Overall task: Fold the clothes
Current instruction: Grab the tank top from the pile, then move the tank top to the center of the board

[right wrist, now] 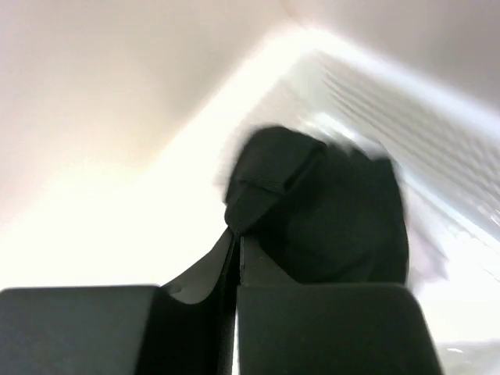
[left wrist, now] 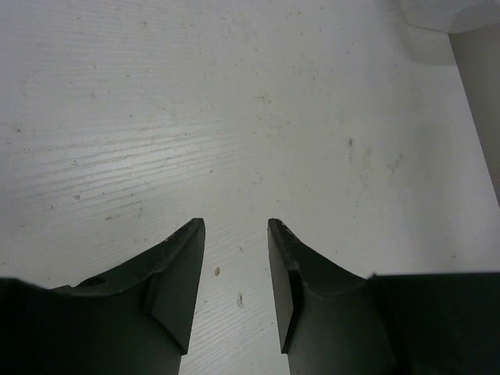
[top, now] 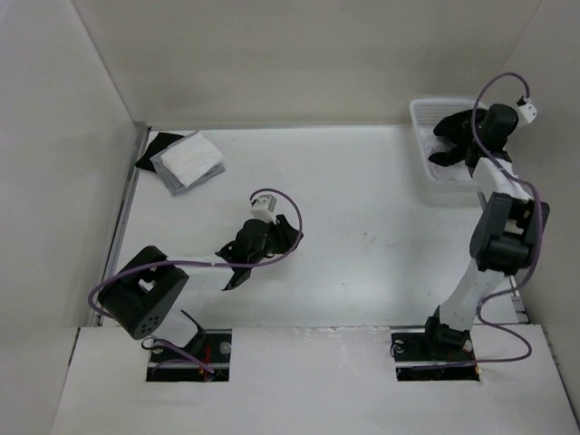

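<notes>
Where right pincer nips, black tank top, over basket

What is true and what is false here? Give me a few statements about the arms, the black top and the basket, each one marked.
1. The left gripper is open over bare table. True.
2. The black tank top lies spread flat mid-table. False: it is bunched in the white basket, far right.
3. The right gripper is shut on the black fabric. True.
4. The folded cloth pile sits in the basket. False: it lies on the table, far left.
</notes>
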Available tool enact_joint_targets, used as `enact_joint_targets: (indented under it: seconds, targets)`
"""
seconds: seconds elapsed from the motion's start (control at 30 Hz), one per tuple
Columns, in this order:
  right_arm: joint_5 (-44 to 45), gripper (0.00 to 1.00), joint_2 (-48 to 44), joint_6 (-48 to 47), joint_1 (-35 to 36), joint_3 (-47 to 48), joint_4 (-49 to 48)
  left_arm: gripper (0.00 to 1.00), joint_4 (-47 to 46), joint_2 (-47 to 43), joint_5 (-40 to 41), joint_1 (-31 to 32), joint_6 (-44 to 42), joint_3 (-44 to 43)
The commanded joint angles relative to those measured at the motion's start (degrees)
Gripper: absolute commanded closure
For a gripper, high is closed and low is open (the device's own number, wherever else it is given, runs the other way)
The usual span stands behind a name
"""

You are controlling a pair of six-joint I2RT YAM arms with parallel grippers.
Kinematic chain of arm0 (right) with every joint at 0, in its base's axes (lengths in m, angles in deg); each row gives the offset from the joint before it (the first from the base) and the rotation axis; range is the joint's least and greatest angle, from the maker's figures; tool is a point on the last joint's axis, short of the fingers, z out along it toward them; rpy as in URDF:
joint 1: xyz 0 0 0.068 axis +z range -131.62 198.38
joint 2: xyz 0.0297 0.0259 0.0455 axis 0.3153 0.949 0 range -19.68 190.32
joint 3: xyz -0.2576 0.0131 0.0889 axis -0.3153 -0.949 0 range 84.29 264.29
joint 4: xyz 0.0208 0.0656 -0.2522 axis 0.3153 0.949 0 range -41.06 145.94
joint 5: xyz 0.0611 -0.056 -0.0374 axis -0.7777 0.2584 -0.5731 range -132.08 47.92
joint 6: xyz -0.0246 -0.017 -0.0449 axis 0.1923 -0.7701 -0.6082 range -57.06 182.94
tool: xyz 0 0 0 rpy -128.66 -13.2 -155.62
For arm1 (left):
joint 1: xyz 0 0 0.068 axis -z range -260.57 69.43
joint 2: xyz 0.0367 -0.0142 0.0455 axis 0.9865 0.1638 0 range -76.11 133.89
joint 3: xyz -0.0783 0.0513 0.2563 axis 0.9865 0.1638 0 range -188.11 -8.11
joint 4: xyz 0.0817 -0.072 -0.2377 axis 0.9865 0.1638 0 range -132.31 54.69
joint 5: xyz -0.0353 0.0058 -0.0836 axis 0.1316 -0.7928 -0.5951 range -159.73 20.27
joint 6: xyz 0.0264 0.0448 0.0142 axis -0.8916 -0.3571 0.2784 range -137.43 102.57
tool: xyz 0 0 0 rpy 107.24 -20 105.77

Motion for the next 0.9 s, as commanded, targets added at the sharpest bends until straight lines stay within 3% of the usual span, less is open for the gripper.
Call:
enact_joint_targets:
  seconds: [0.0,0.2,0.3,0.4,0.5,0.63,0.67,0.73,0.87]
  targets:
    - [-0.9,1.00,-21.5,0.1,4.6,-7.3,-18.6,0.64,-5.2,-2.5,-2.4,0.4,0.5,0.9]
    - [-1.3,1.00,-44.6,-2.0,16.2,-15.9,-19.1,0.64,-6.6,-5.7,-2.1,-1.1,1.6,3.3]
    - [-1.3,0.99,-55.7,-5.9,31.0,-16.5,-14.0,0.64,-5.9,-9.4,-2.2,-3.9,3.5,4.9]
    - [0.6,0.97,-60.7,-7.5,44.5,-18.8,-9.9,0.64,-3.7,-14.5,-2.6,-8.8,6.6,6.7]
    - [6.4,0.96,-62.9,-4.8,55.6,-30.4,-10.6,0.64,0.6,-20.5,-2.5,-14.5,8.2,8.2]
    - [6.7,0.90,-56.5,6.6,59.4,-47.0,-19.0,0.64,4.2,-26.2,-1.6,-19.5,8.8,9.8]
    - [5.5,0.84,-53.7,8.5,58.6,-49.4,-20.9,0.64,5.0,-27.3,-1.3,-20.4,8.9,10.0]
    - [-1.0,0.59,-45.8,10.1,52.6,-52.1,-19.9,0.64,7.3,-29.7,0.5,-21.6,9.0,10.5]
    - [-2.3,0.45,-45.9,9.3,48.7,-54.3,-13.1,0.64,11.4,-31.1,2.6,-20.2,7.0,9.7]
